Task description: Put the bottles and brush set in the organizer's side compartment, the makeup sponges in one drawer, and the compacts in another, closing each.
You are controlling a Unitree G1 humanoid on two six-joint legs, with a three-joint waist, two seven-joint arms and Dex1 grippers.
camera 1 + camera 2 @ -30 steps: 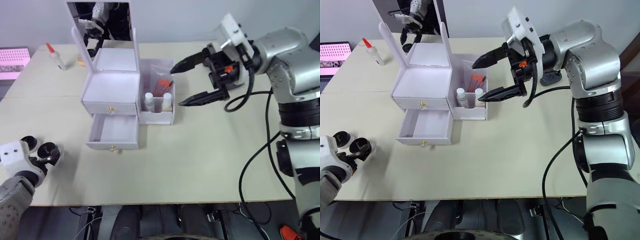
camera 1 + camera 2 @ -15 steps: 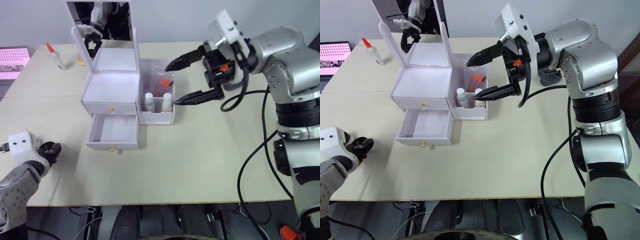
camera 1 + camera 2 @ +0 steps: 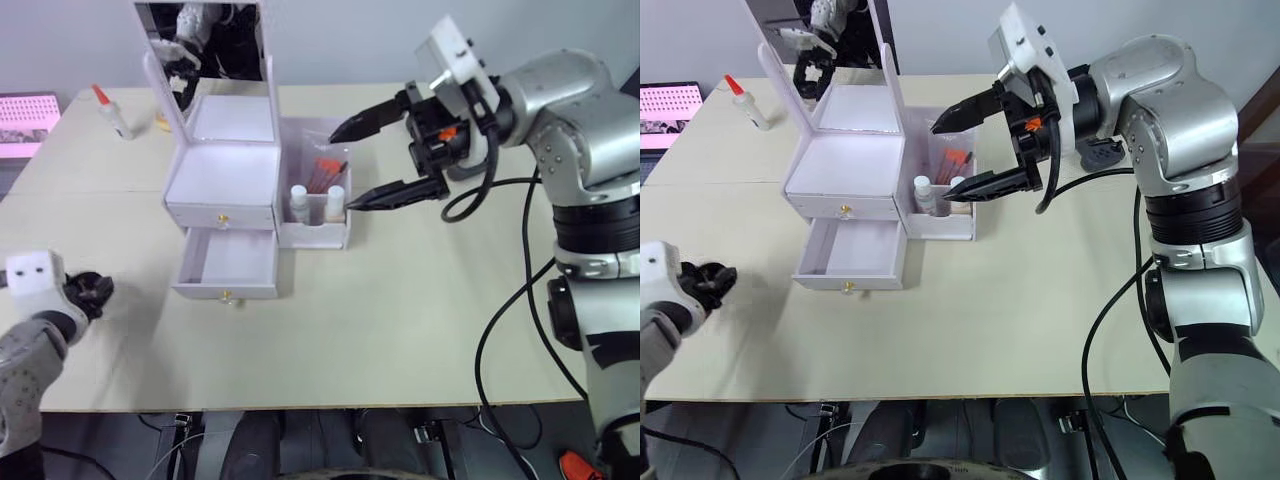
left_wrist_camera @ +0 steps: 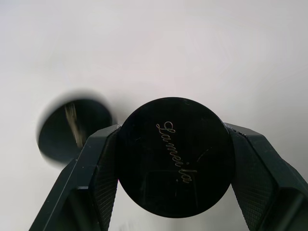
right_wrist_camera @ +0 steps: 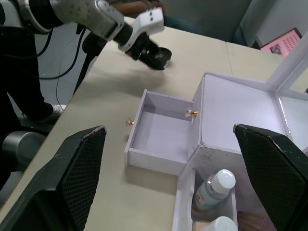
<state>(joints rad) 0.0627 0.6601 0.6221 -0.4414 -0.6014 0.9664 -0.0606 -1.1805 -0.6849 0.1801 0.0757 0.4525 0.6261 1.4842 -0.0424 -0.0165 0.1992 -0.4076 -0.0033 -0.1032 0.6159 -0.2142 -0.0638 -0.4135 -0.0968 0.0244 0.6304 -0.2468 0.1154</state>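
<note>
My left claw (image 4: 175, 166) clamped on a black compact (image 4: 176, 162) at lower left over the counter (image 3: 400, 300), right claw (image 3: 362, 162) spread wide beside the organizer (image 3: 225, 190), lower drawer (image 3: 228, 265) open.

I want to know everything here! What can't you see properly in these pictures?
- Upper drawer: shut, so its inside is hidden in the eye views.
- Second compact: blurred in the left wrist view, partly behind a finger of the left tool.
- Brush set: too small to count brushes, eye views.
</note>
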